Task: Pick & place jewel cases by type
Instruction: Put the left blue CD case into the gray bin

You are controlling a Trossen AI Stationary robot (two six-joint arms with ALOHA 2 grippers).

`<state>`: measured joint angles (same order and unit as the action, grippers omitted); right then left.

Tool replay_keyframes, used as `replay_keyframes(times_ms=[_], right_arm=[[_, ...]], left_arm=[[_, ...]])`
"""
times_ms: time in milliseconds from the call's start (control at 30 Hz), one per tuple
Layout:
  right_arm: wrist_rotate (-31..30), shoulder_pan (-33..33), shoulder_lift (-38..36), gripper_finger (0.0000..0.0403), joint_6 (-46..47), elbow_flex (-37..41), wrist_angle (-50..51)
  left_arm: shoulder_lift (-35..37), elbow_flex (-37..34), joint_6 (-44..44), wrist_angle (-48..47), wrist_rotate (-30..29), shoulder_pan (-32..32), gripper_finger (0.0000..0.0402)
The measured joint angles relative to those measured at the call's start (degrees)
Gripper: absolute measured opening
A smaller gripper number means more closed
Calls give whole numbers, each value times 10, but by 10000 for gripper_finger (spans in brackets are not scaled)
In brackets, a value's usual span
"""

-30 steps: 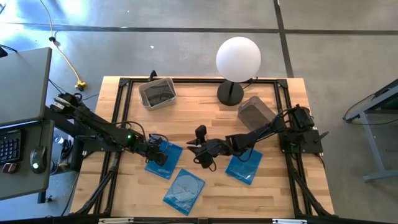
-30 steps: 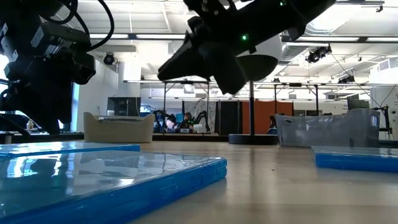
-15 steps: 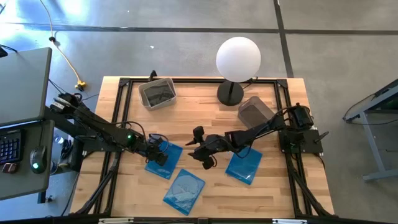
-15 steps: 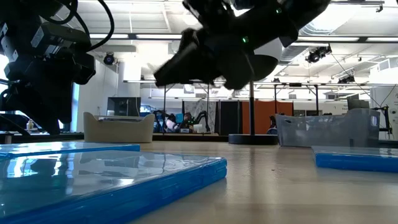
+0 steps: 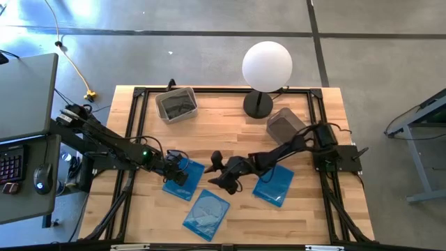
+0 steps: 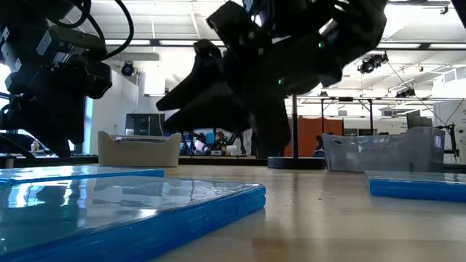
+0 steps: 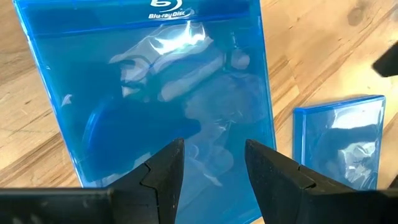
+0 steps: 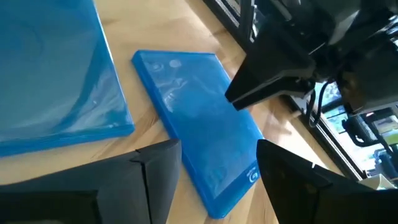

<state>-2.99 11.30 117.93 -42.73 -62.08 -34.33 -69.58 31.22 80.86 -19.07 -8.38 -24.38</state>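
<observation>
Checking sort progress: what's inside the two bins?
The pale bin shows something dark inside, possibly cases; no count possible. The grey bin looks uniformly dark, its contents indistinguishable. Three blue cases remain on the table.

Three translucent blue jewel cases (image 5: 206,213) lie flat on wood.

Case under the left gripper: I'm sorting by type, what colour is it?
Translucent blue case, with a Blu-ray logo; clearest in the left wrist view.

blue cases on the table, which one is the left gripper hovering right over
The blue case by the table's left side: the left gripper, fingers open, sits directly over it. The front-edge case and the right-hand case lie apart.
</observation>
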Motion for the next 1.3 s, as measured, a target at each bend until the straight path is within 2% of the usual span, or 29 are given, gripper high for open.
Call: replay_keyframes(times_ms=[133, 333, 733, 900, 1067, 1200, 1300], right_arm=[[10, 0, 8, 204, -2, 0, -7], [66, 0, 10, 204, -14, 0, -6], [64, -2, 10, 204, -13, -1, -33], [65, -2, 13, 204, -13, -24, -3], [73, -2, 38, 204, -13, -60, 24], [46, -2, 65, 204, -43, -95, 84], [-2, -1, 79, 204, -69, -122, 138]], left_arm=[[0, 0, -7, -2, -14, 0, 168], [0, 0, -12, 0, -61, 0, 168], [0, 0, -30, 24, -52, 0, 168], [0, 0, 22, 21, -54, 0, 168], [0, 0, 32, 13, -70, 1, 168], [1, 0, 39, -24, -70, 4, 168], [5, 0, 41, -77, -38, 16, 168]])
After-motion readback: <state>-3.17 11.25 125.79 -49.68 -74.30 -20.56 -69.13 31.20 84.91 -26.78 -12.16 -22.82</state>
